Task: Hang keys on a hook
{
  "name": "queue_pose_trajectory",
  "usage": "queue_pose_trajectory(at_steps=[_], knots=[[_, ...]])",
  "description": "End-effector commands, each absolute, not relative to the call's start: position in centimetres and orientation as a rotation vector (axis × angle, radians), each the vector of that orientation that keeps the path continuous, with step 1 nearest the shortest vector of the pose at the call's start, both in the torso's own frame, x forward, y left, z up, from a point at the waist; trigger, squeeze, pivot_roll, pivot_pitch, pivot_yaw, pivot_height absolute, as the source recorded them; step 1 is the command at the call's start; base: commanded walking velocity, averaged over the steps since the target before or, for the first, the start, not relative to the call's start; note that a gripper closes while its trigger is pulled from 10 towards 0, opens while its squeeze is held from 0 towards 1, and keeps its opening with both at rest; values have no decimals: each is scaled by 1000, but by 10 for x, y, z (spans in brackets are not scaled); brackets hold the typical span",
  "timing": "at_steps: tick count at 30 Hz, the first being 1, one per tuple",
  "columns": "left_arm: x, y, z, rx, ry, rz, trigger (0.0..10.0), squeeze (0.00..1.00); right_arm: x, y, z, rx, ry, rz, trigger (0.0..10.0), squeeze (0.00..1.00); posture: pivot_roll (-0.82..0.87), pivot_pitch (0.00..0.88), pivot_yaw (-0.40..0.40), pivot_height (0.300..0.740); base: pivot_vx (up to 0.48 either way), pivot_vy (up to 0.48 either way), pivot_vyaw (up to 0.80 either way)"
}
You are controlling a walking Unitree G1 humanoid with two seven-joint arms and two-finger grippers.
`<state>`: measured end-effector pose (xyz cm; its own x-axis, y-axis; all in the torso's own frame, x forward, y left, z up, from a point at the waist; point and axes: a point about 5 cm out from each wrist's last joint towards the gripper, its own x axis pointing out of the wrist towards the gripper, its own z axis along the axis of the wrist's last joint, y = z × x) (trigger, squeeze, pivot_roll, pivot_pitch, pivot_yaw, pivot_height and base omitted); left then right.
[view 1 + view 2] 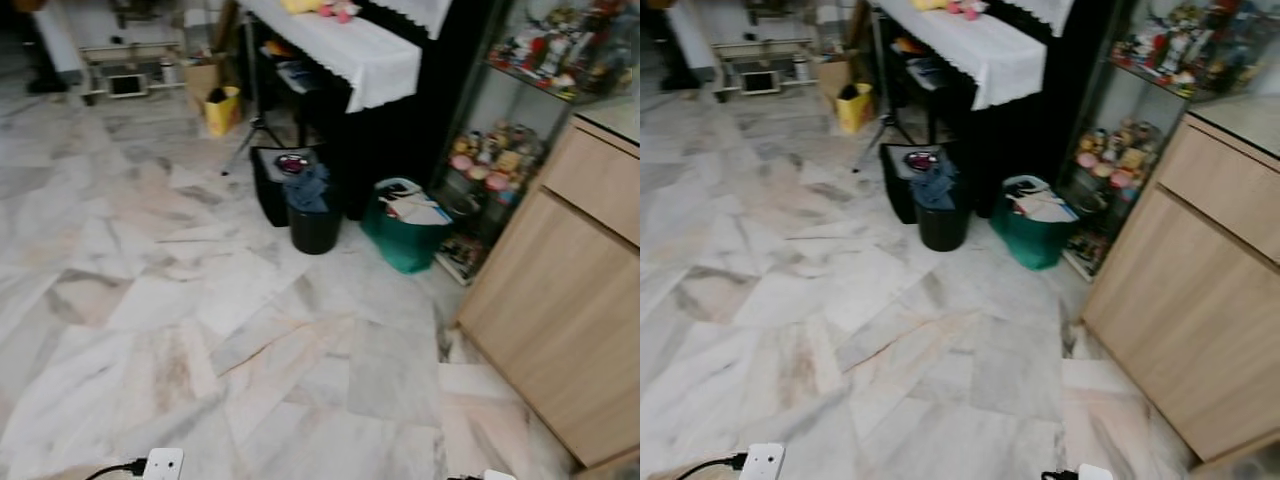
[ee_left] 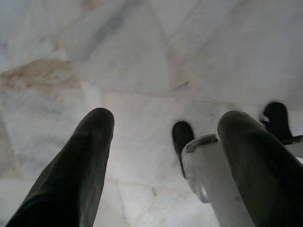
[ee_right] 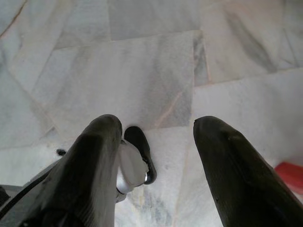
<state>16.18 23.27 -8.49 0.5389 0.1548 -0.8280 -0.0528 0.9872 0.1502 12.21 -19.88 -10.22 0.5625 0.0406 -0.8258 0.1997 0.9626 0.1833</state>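
L fingers [image 2: 161, 161] & R fingers [image 3: 156, 161] both spread apart, empty, over marble floor [image 1: 200, 320].

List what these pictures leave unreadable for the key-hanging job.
- Figurines on the glass shelves: blurred and too small in the eye views to tell apart.
- Wooden cabinet: cut off by the right edge.
- Contents of the black bin: covered by a crumpled cloth.
- Left gripper and right gripper: jaws apart over marble floor, nothing between them.
- Green bag: contents blurred.
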Motion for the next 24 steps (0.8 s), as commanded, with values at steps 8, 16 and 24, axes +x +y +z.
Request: queue_pose_trajectory(at_steps=[8, 16, 24], knots=[[154, 208, -93, 85, 1022, 88, 10000, 0, 115, -219, -101, 188, 1004, -54, 10000, 0, 43, 0, -104, 740, 0, 0, -788], [125, 195, -106, 109, 1099, 31, 10000, 0, 103, -235, -99, 151, 1024, -38, 10000, 0, 40, 0, -104, 740, 0, 0, -788], [132, 208, -101, 220, 1064, -10, 10000, 0, 96, -235, -102, 211, 1017, -129, 10000, 0, 118, 0, -33, 740, 0, 0, -788]])
